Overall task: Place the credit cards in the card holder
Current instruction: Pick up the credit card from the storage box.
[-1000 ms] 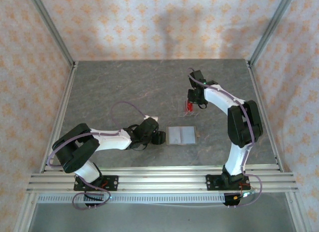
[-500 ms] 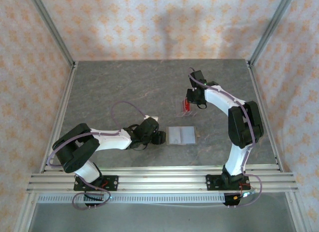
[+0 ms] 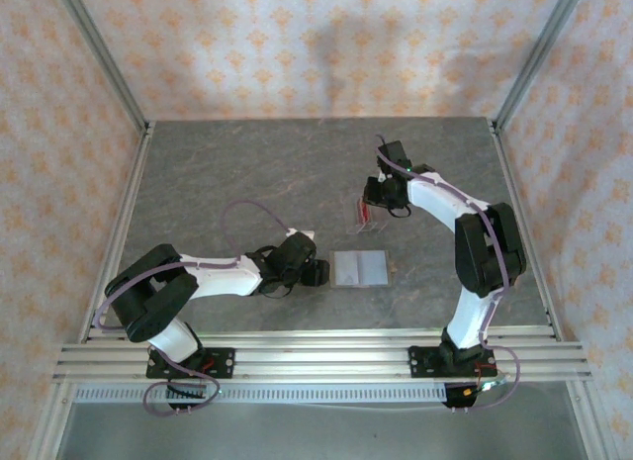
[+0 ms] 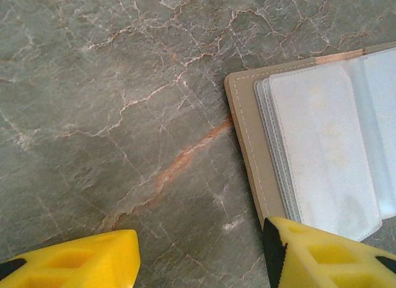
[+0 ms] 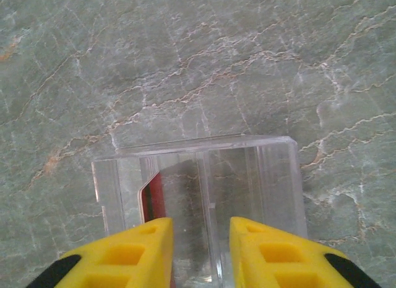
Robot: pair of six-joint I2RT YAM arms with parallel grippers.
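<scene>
Grey marbled table stands between peach-patterned walls and metal posts. Toward the middle of its front edge the card holder lies open, clear sleeves up. Just off the holder's left edge, the left gripper has its jaws wide apart and empty. Further back, the right gripper hangs over a clear rack, its fingers narrowly parted and gripping nothing; a red card stands in the rack

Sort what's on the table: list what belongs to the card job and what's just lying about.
Job: red card; card holder, lying open.
Lying about: clear plastic rack, the card standing in it.
</scene>
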